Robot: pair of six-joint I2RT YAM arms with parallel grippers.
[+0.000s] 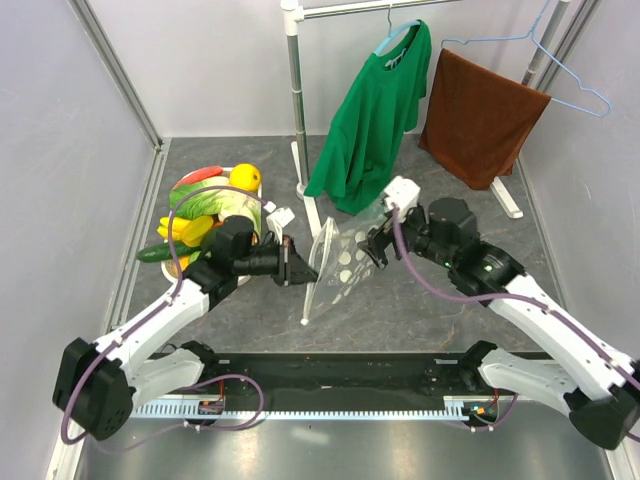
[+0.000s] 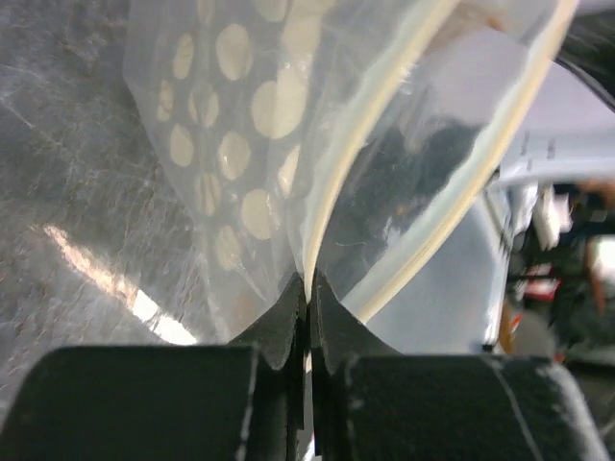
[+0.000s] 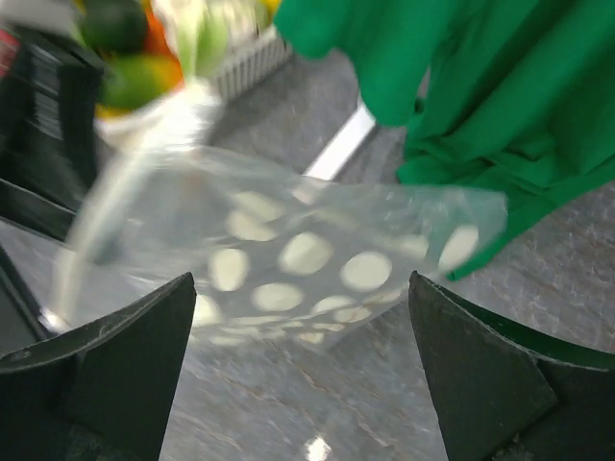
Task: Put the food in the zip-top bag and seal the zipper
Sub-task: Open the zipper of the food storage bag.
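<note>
The zip-top bag (image 1: 340, 262), clear with cream dots, is held up off the table between my two arms. My left gripper (image 1: 290, 262) is shut on its zipper (image 2: 332, 192), pinching the cream strip at the bag's mouth edge (image 2: 307, 283). The bag's mouth gapes open in the left wrist view (image 2: 240, 144). My right gripper (image 1: 378, 245) is open at the bag's far side. In the right wrist view its fingers (image 3: 300, 288) stand wide apart, with the bag (image 3: 307, 259) just beyond them and untouched. The food (image 1: 210, 205), green, yellow, orange and red, lies piled at the left.
The food lies in a white tray (image 3: 245, 62). A white rack pole (image 1: 294, 90) stands behind, with a green shirt (image 1: 375, 110) and a brown towel (image 1: 480, 115) hanging from it. Grey walls close in on both sides.
</note>
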